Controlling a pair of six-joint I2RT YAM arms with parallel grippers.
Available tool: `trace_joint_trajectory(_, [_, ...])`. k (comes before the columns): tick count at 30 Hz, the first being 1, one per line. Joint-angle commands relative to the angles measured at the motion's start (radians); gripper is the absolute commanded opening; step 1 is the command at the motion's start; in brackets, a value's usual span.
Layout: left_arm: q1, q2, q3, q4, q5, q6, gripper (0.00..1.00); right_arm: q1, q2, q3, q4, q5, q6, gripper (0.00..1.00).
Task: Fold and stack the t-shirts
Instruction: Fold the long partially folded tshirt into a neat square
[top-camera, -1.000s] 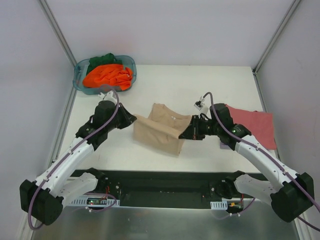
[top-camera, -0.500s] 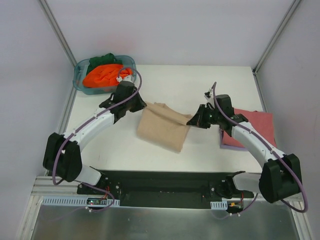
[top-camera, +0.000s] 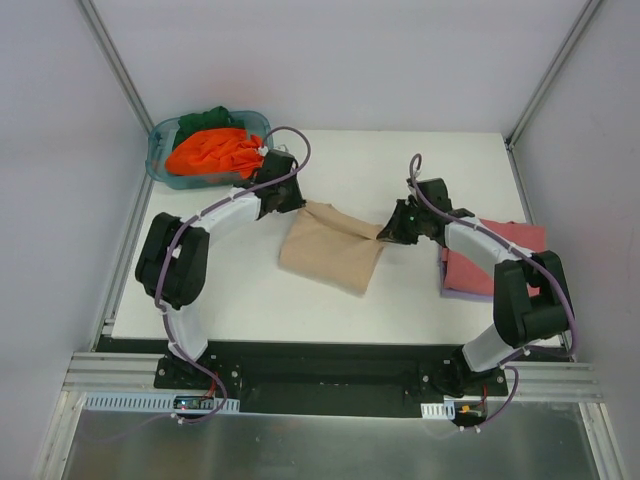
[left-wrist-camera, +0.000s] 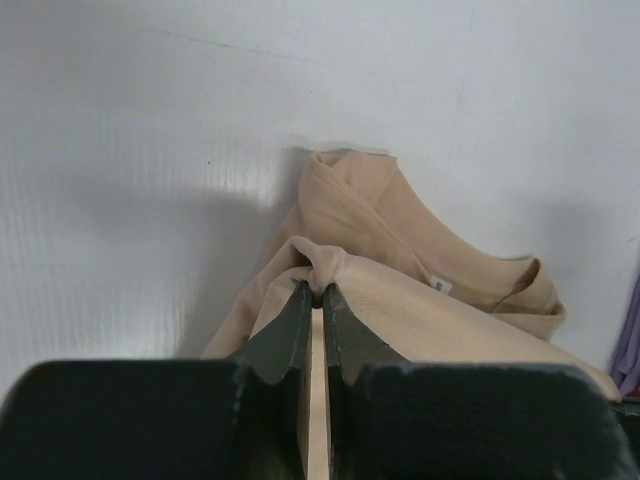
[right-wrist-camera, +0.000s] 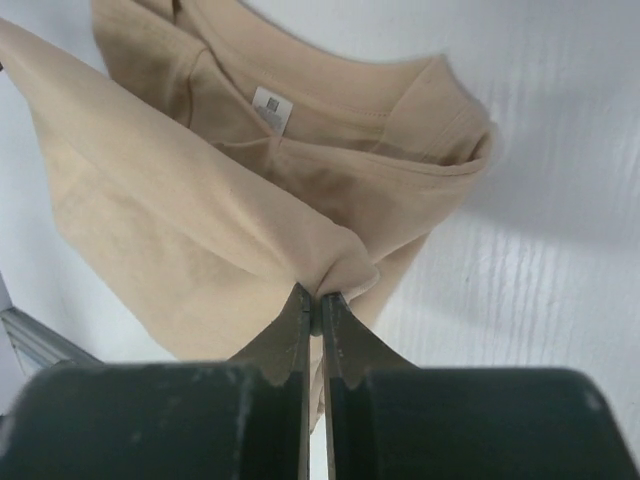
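Tan t-shirt pinched at two corners, mid-table.

Beige cloth, the tan t-shirt (top-camera: 332, 250), lies at the centre of the top view on the white table (top-camera: 350, 165), with bare surface above and below it. The teal tub (top-camera: 158, 160) holding the orange t-shirt (top-camera: 208, 150) and dark green t-shirt (top-camera: 205, 120) sits upper left, close behind the left arm. The red t-shirt (top-camera: 505, 262), lying over a lavender t-shirt (top-camera: 448, 291), is at the right, partly under the right arm. The left gripper (top-camera: 296, 203) meets the shirt's upper-left corner and the right gripper (top-camera: 383, 236) its upper-right. In the left wrist view the jaws are pressed together on a bunched tan fold, with open table beyond. In the right wrist view the jaws likewise pinch a tan edge, with the neck label (right-wrist-camera: 272, 110) above them.
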Motion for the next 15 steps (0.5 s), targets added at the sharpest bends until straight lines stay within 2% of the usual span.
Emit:
trace_joint_trajectory(1, [0.037,0.055,0.076,0.025,0.003,0.049,0.00,-0.017,0.016,0.047,0.016,0.111,-0.001,0.01])
trace_joint_trajectory(8, [0.038,0.110,0.115,0.025,0.090,0.057,0.00,-0.016,-0.023,0.019,0.024,0.139,0.010,0.01])
trace_joint_trajectory(9, [0.038,0.116,0.119,0.025,0.095,0.061,0.03,-0.017,-0.026,0.018,0.022,0.143,0.013,0.03])
trace_joint_trajectory(10, [0.038,0.119,0.125,0.022,0.095,0.061,0.12,-0.019,-0.027,0.018,0.018,0.148,0.016,0.11])
trace_joint_trajectory(12, [0.040,0.118,0.126,0.020,0.109,0.049,0.37,-0.017,-0.029,0.025,0.012,0.154,0.010,0.40])
trace_joint_trajectory(14, [0.040,0.094,0.115,0.021,0.107,0.035,0.70,-0.017,-0.032,0.053,-0.022,0.140,-0.019,0.53])
trace_joint_trajectory(15, [0.040,0.077,0.110,0.021,0.101,0.031,0.82,-0.020,-0.036,0.071,-0.053,0.127,-0.036,0.58])
